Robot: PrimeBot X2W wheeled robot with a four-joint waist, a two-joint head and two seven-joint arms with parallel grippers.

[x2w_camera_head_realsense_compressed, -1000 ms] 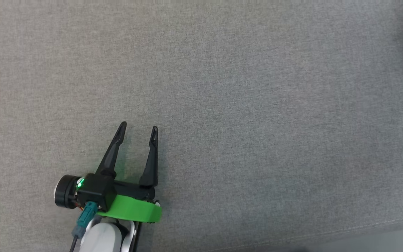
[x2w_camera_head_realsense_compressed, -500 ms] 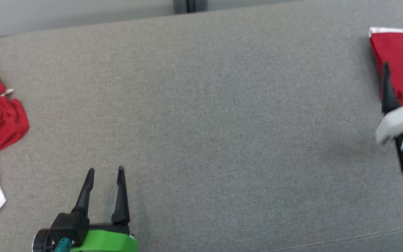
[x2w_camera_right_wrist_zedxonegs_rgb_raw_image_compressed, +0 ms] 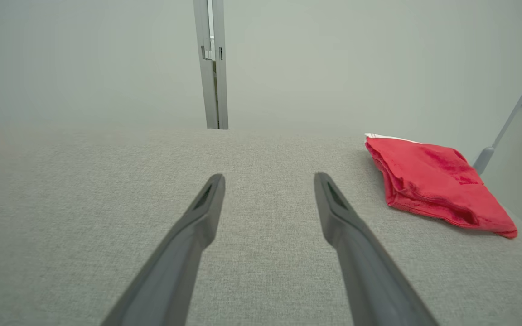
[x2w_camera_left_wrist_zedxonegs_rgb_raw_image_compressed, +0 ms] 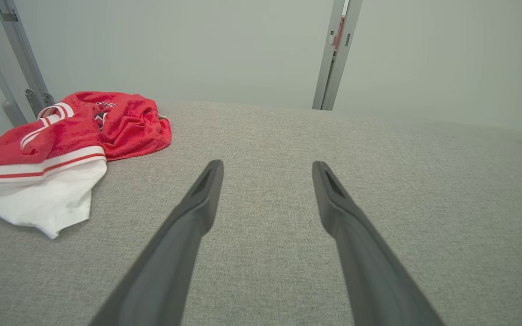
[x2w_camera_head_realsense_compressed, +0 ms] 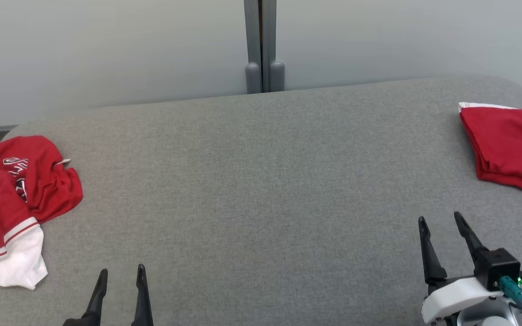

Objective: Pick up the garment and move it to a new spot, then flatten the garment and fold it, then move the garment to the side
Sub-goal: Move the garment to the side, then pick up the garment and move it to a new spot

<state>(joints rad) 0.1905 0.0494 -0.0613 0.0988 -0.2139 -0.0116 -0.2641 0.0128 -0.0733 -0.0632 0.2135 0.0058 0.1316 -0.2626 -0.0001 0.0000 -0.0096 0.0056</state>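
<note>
**A:** How do the robot's two tools stand?

**B:** The left tool (x2w_camera_head_realsense_compressed: pixel 122 269) sits low over the grey fabric-covered table (x2w_camera_head_realsense_compressed: pixel 261 181). Its two dark fingers are spread wide and grip nothing. The right tool (x2w_camera_head_realsense_compressed: pixel 439 216) is the same, with fingers wide apart and only grey fabric showing in the gap.

**A:** Where is the garment?

**B:** A crumpled red and white garment (x2w_camera_head_realsense_compressed: pixel 16 203) lies on the table, ahead of the left tool and off to its left, well apart from it. Red cloth with white lettering is bunched on top. A white part edged with red stripes spills out on the side nearer the tool.

**A:** And by the other tool?

**B:** A folded red garment (x2w_camera_head_realsense_compressed: pixel 508 147) lies ahead of the right tool and to its right, near it but apart. A strip of white shows along its far edge.

**A:** What is beyond the tools?

**B:** Past the table's far edge is a pale wall with a grey vertical post (x2w_camera_head_realsense_compressed: pixel 261 45), roughly midway between the two tools.
</note>
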